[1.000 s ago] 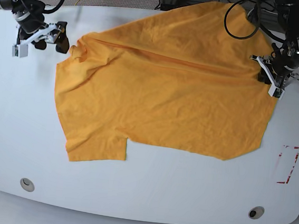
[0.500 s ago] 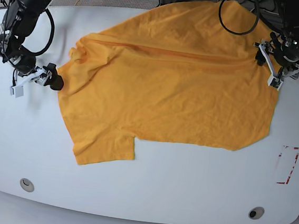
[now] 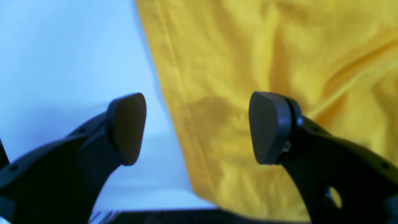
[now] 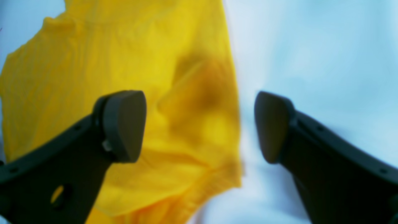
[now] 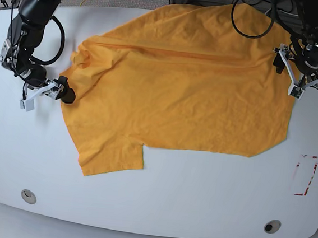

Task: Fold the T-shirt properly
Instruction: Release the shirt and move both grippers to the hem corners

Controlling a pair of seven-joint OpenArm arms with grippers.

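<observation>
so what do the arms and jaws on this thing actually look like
Both arms are black and jointed, with loose black cables looping along them. The left gripper and right gripper have white bracket frames in the base view. Up close, the fingers are matte black, ending in rounded, flat-faced pads, with small holes in the finger bodies.

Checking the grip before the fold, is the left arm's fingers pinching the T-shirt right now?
No, the left gripper fingers stand wide apart above the T-shirt edge, clamping nothing.

Both grippers — left [image 3: 197,127], right [image 4: 200,126] — seemingly spread wide, empty
</observation>
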